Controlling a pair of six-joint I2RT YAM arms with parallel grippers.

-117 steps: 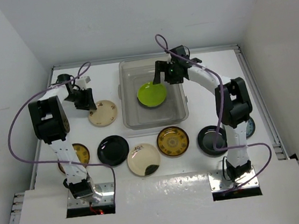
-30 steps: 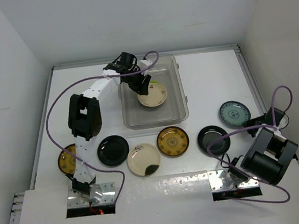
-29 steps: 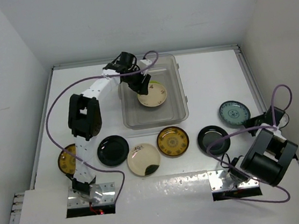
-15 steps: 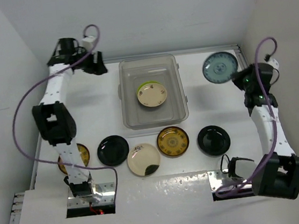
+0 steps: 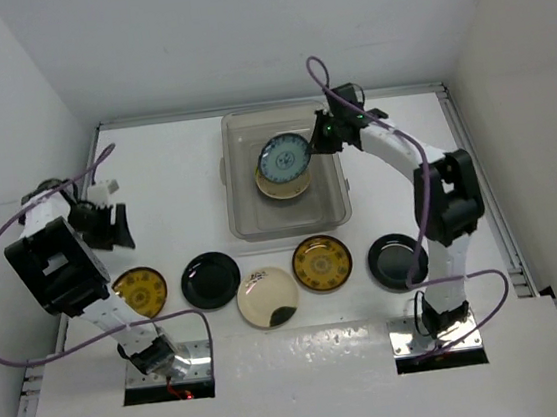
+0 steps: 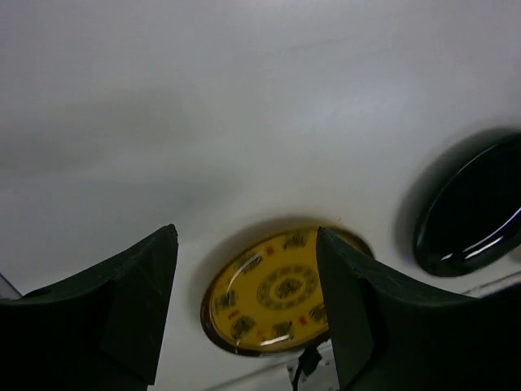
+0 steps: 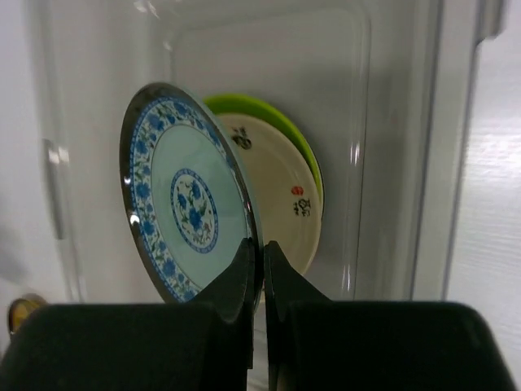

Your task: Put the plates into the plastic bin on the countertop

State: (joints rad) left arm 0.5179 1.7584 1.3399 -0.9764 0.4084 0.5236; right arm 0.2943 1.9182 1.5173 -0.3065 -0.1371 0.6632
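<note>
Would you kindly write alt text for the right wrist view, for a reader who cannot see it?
The right gripper pinches the rim of a blue-patterned plate, holding it tilted above the clear plastic bin. Below it in the bin, a cream plate rests on a lime green plate.

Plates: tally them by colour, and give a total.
black plates: 2
yellow-brown plates: 2
cream plates: 2
blue plate: 1
lime green plate: 1
Total: 8

Blue-floral plate (image 7: 191,212), cream plate (image 7: 283,191), lime green plate (image 7: 262,107), clear greyish bin (image 5: 290,223).
</note>
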